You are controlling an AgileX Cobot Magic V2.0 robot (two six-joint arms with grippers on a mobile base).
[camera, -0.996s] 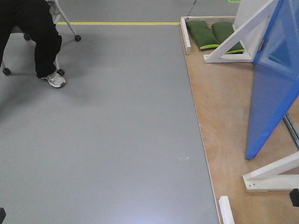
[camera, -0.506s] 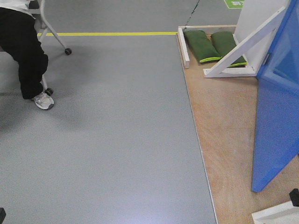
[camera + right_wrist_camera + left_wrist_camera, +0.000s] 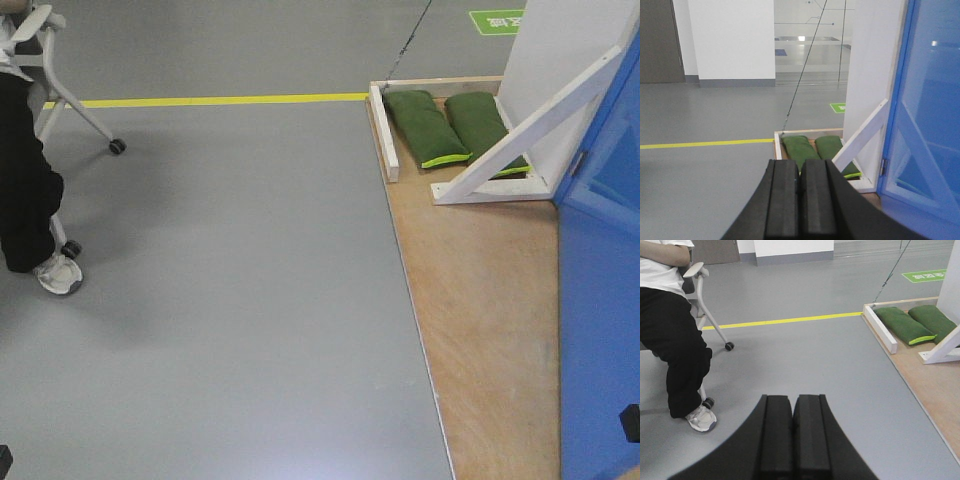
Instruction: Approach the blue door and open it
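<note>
Grey vinyl floor [image 3: 250, 300] fills most of the front view, crossed at the far side by a yellow line [image 3: 220, 99]. At the far left a seated person [image 3: 25, 190] in black trousers sits on a wheeled chair [image 3: 60, 95], well apart from the work. The left hand [image 3: 792, 435] points over that open floor, its two black pads pressed together with nothing between them.

Further right the floor meets a plywood platform [image 3: 480, 300]. Two green sandbags [image 3: 425, 125] lie side by side at its far corner, beside a white brace [image 3: 520, 130] that slants up to a white panel. The right hand [image 3: 800, 200] is likewise pinched closed and empty, aimed towards those bags.

At the extreme right stands the blue door [image 3: 600, 330], upright on the platform and cut off by the frame edge. A small steel hinge [image 3: 883, 166] shows on its far edge.

The door looks like a stiff, fairly heavy panel that will swing rather than flex. Its glossy face would likely be slippery for a flat push. A handle would be the sensible place to grip, but none is in view, so the base probably has to come round further first.
</note>
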